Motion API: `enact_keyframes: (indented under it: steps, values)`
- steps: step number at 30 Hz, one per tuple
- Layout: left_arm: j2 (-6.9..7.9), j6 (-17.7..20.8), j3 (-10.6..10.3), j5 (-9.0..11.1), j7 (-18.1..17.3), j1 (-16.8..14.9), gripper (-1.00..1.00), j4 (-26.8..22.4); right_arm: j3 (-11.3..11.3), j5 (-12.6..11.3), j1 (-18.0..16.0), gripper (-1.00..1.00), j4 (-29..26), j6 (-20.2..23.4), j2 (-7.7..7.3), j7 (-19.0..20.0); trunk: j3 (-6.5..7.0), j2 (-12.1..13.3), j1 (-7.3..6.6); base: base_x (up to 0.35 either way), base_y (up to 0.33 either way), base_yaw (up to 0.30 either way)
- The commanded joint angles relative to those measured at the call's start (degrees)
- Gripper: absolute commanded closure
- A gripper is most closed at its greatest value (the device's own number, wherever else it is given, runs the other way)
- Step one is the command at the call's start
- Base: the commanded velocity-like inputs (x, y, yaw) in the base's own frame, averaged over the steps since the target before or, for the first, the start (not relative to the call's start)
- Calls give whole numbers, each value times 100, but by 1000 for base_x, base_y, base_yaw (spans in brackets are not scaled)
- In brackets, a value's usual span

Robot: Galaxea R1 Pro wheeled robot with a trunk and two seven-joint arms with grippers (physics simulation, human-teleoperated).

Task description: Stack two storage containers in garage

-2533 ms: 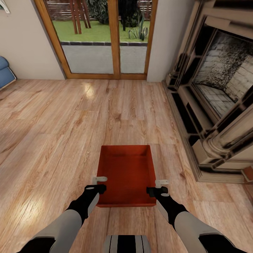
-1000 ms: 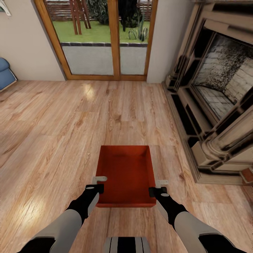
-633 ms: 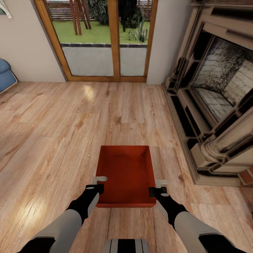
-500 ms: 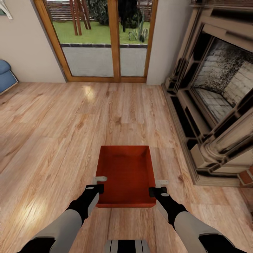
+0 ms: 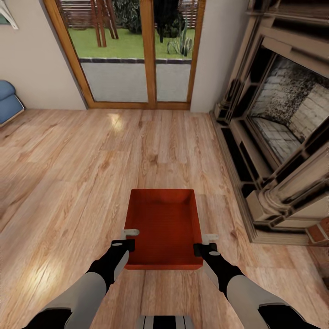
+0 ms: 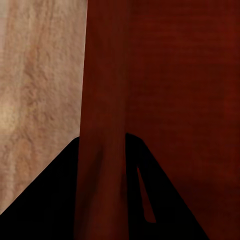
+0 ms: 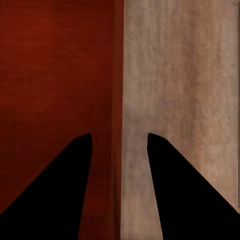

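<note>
The left tool (image 5: 130, 238) grips the left long wall of an orange-red storage container (image 5: 165, 226), near the corner closest to the robot. In the left wrist view the left tool (image 6: 104, 150) has its two dark fingers (image 6: 55, 195) pressed against either face of that thin wall, so it is clamped on the storage container (image 6: 180, 90).

The right tool (image 5: 206, 243) sits at the opposite long wall, level with the left one. In the right wrist view the right tool (image 7: 119, 145) straddles the wall with a finger (image 7: 60, 190) on each side and a visible gap to each face, so it stands fairly wide around the storage container (image 7: 55, 65) rather than pinching it.

The bin lies between the two tools, extending away from them over the light wood-plank floor (image 5: 68, 173). Beyond it are wood-framed glass doors (image 5: 137, 55); to the right of the right tool is a stone fireplace (image 5: 283, 132). Far off past the left tool a blue sofa (image 5: 8, 101) shows at the edge.
</note>
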Motion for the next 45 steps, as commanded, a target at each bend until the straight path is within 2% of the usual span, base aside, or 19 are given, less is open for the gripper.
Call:
enact_keyframes:
  steps: [1, 45]
  values:
    - [-10, 21, 21, 56, -14, 2, 100, -3, 39, -21, -2, 100, -6, 11, 5, 9, 15, 40, -23, 0, 0, 0]
    - [-13, 20, 24, 58, -14, 1, 100, -3, 39, -12, -2, 100, -7, 49, 13, 1, 805, 1805, -990, 0, 0, 0]
